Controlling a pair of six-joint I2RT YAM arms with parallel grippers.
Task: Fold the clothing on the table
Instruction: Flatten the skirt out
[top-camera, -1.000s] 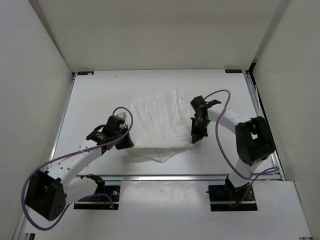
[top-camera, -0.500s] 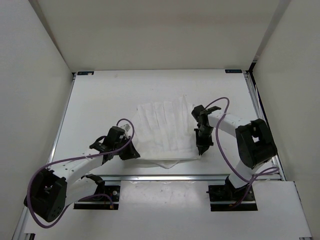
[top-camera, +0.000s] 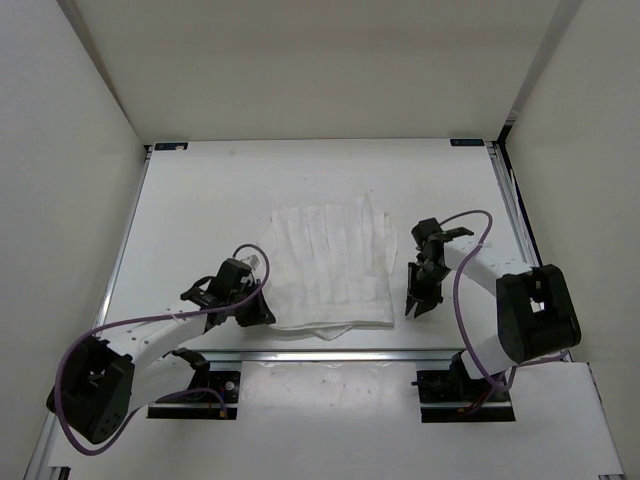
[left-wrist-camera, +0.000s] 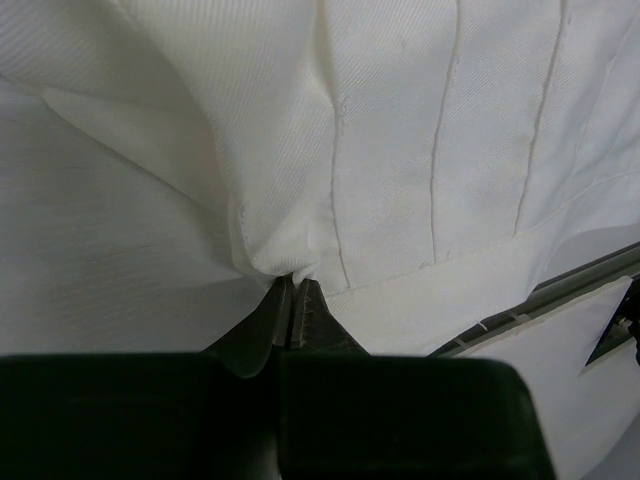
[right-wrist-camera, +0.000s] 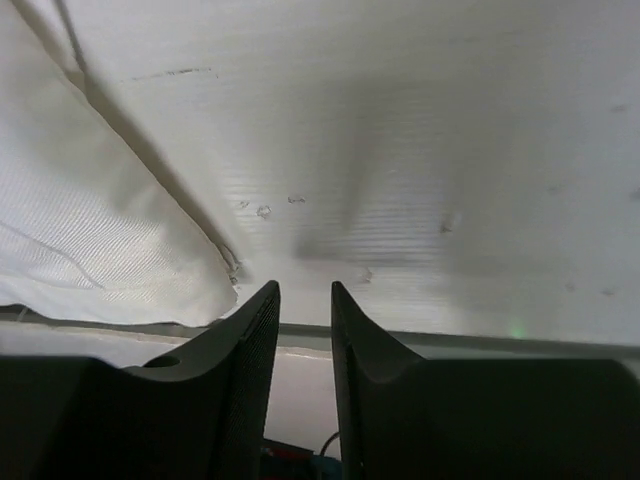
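The white pleated clothing lies folded flat on the table, its near edge close to the front rail. My left gripper sits at the garment's near left corner. In the left wrist view it is shut on a pinched bunch of the clothing. My right gripper stands just right of the garment's near right corner, apart from it. In the right wrist view its jaws are open with nothing between them, and the clothing's corner lies to their left on the table.
An aluminium rail runs along the near edge, right by both grippers, and shows in the wrist views too. White walls enclose the table on the left, back and right. Purple cables loop over both arms.
My right gripper has opened, let go of the clothing and moved right and nearer. The left gripper pulled its corner toward the near edge. The garment now lies closer to the rail.
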